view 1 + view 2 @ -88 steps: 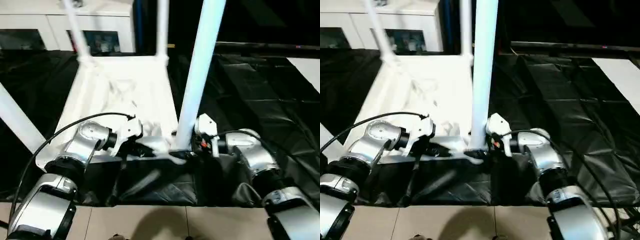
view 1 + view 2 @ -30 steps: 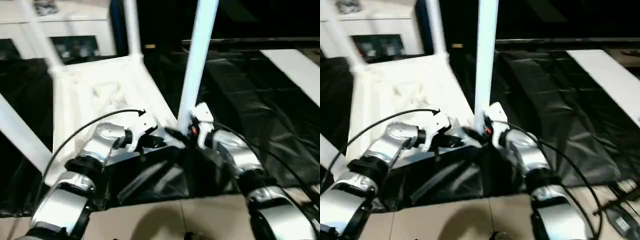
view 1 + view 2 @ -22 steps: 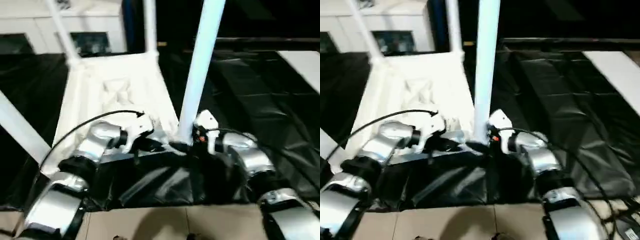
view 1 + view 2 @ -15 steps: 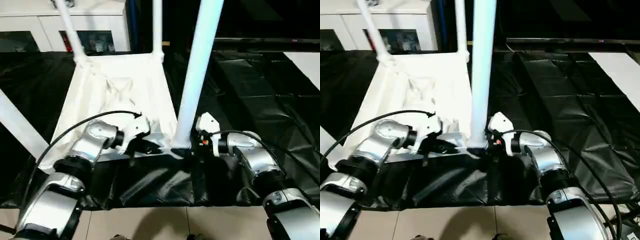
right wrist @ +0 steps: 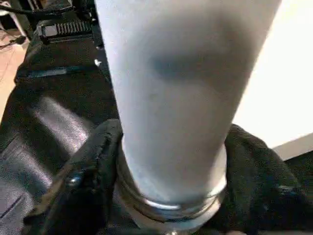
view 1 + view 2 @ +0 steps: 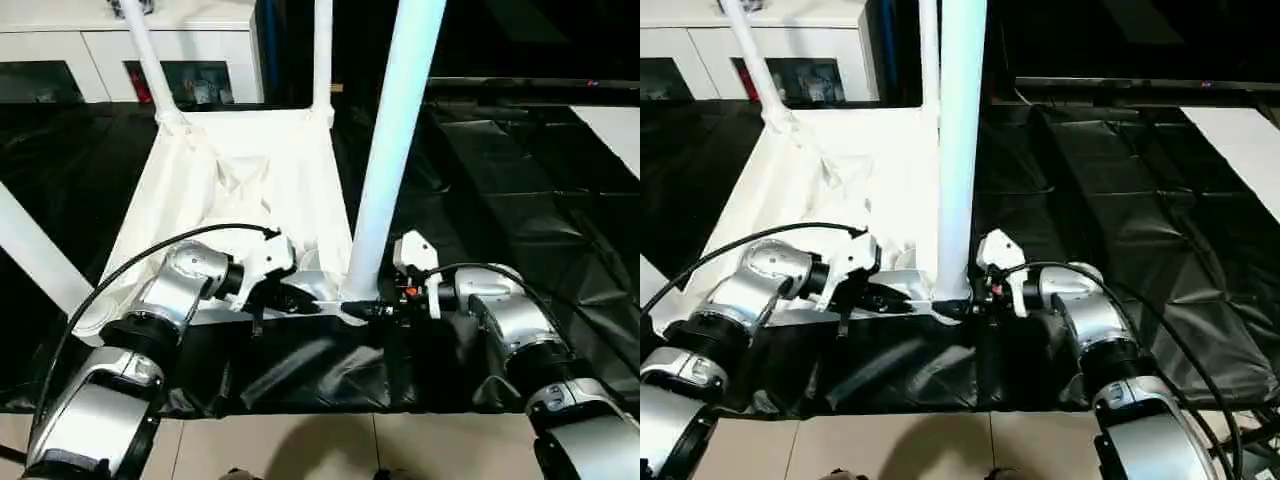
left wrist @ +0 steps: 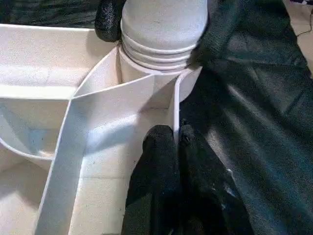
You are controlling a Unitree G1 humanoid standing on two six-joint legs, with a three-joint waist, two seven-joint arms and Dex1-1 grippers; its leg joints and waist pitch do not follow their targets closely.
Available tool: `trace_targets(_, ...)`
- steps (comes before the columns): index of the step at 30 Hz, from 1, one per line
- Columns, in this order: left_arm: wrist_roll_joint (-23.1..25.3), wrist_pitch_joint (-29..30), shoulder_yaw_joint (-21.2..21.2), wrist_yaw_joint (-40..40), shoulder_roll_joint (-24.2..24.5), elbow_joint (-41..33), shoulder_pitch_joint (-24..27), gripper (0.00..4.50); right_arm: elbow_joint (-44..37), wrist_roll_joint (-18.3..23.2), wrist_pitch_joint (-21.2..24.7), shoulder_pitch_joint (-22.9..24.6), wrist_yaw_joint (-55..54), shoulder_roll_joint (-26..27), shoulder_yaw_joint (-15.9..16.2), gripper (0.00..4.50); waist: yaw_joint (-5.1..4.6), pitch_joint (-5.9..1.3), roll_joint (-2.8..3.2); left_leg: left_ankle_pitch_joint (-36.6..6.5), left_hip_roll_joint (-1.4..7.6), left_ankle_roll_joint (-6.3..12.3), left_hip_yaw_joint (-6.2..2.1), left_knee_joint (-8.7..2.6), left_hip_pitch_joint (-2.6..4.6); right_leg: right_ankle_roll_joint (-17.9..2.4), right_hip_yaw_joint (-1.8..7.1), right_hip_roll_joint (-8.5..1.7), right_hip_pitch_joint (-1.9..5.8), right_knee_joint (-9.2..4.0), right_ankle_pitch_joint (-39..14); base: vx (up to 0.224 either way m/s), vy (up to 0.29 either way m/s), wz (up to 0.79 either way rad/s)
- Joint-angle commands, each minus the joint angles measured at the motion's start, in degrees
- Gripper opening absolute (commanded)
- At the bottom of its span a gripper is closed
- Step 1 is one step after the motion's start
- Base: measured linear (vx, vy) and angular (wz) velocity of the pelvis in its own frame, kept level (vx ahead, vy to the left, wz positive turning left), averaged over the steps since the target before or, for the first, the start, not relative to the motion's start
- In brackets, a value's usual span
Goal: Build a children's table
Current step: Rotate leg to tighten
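The children's table lies upside down: its white tabletop (image 6: 240,190) shows its ribbed underside, and white legs stand up from its corner sockets. The near right leg (image 6: 395,150) rises tall in the middle. My right gripper (image 6: 372,308) is closed around this leg's ringed base (image 5: 171,205), with a black finger (image 5: 93,166) pressed on each side. My left gripper (image 7: 168,139) is shut on the tabletop's thin rim. It straddles the rim, one finger on each side, beside that same corner socket (image 7: 161,54).
Other legs stand at the far left (image 6: 150,65), far right (image 6: 322,55) and near left (image 6: 35,250) corners. A crumpled black sheet (image 6: 500,180) covers the ground. A white cabinet with glass doors (image 6: 90,50) stands behind. Pale floor tiles (image 6: 300,450) run along the near edge.
The camera has swung about and settled, so the whole picture has shifted. My right gripper's fingers have drawn in around the leg's base. The left gripper has stayed shut by the corner.
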Motion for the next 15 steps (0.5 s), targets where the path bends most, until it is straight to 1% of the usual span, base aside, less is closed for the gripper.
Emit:
trace_targets(1,-0.2,-0.1,-0.8,-1.1,0.3,-0.1,0.1,0.00,0.4,0.3,0.3,-1.2,1.2,-0.3,0.8,2.86,0.11,-4.51,-0.42,-13.4,0.01,4.88,1.13,-3.32,0.43,-14.5,1.71,-0.56,3.73,-2.61,-11.6,0.000,0.000,0.00)
trace_targets(5,-0.1,0.2,-0.9,-1.0,0.4,0.0,0.1,0.00,0.5,0.3,0.2,-1.3,1.4,-0.3,0.8,2.74,0.12,-4.57,-0.49,-13.3,-0.01,4.80,1.13,-3.28,0.44,-14.5,1.72,-0.52,3.77,-2.54,-11.2,0.000,0.000,0.00)
trace_targets(6,0.0,0.3,-0.9,-0.8,0.4,0.2,0.0,0.00,0.5,0.3,0.4,-1.2,1.4,-0.1,0.9,2.74,0.16,-4.58,-0.36,-13.2,-0.01,4.81,1.10,-3.27,0.45,-14.5,1.72,-0.55,3.79,-2.49,-11.0,0.000,0.000,0.00)
trace_targets(8,0.0,0.5,-0.8,-0.6,0.3,0.3,-0.1,0.00,0.4,0.3,0.6,-1.1,1.4,0.1,0.9,2.74,0.14,-4.64,-0.44,-12.7,-0.04,4.95,1.11,-3.22,0.42,-14.7,1.70,-0.51,3.84,-2.41,-10.3,0.000,0.000,0.00)
trace_targets(9,0.0,0.8,-0.7,-0.1,0.1,0.5,-0.2,0.00,0.3,0.4,0.8,-0.8,1.2,0.3,0.8,2.73,0.19,-4.64,-0.18,-12.7,-0.04,4.96,1.09,-3.21,0.45,-14.9,1.69,-0.53,3.84,-2.39,-10.1,0.000,0.000,0.00)
trace_targets(10,0.5,1.6,-0.5,2.3,-0.7,0.6,-0.4,0.00,0.3,0.6,1.5,-0.1,-1.3,1.3,0.0,2.73,0.09,-4.62,-0.19,-12.6,-0.01,4.90,1.13,-3.21,0.44,-15.0,1.74,-0.48,3.80,-2.35,-9.6,0.000,0.000,0.00)
trace_targets(12,1.1,2.1,-0.5,4.9,-1.7,0.7,-0.5,0.00,0.5,0.2,1.2,0.6,-5.2,2.4,-0.7,2.73,0.04,-4.39,-0.28,-14.3,-0.03,4.35,1.11,-3.39,0.50,-14.3,1.66,-0.52,3.75,-2.71,-12.3,0.000,0.000,0.00)
trace_targets(13,1.3,2.4,-0.5,6.0,-2.2,0.7,-0.6,0.00,0.8,-0.1,1.2,0.7,-7.3,2.9,-1.0,2.73,-0.02,-4.26,-0.30,-15.9,-0.07,3.57,1.05,-3.50,0.65,-13.6,1.66,-0.58,3.65,-3.01,-15.1,0.000,0.000,0.00)
trace_targets(14,2.0,3.5,-0.5,9.9,-4.0,0.7,-0.9,0.00,2.0,-1.5,0.9,1.2,-14.4,4.5,-1.9,2.73,-0.15,-4.17,-0.43,-16.5,-0.06,3.19,1.03,-3.59,0.62,-13.1,1.70,-0.63,3.60,-3.18,-16.5,0.000,0.000,0.00)
trace_targets(15,2.3,4.1,-0.5,11.7,-5.1,0.7,-1.0,0.00,2.7,-2.0,1.0,1.3,-18.1,5.5,-2.4,2.72,-0.37,-3.97,-0.38,-18.0,-0.13,2.15,0.85,-3.77,0.71,-11.9,1.68,-0.70,3.39,-3.45,-19.7,0.000,0.000,0.00)
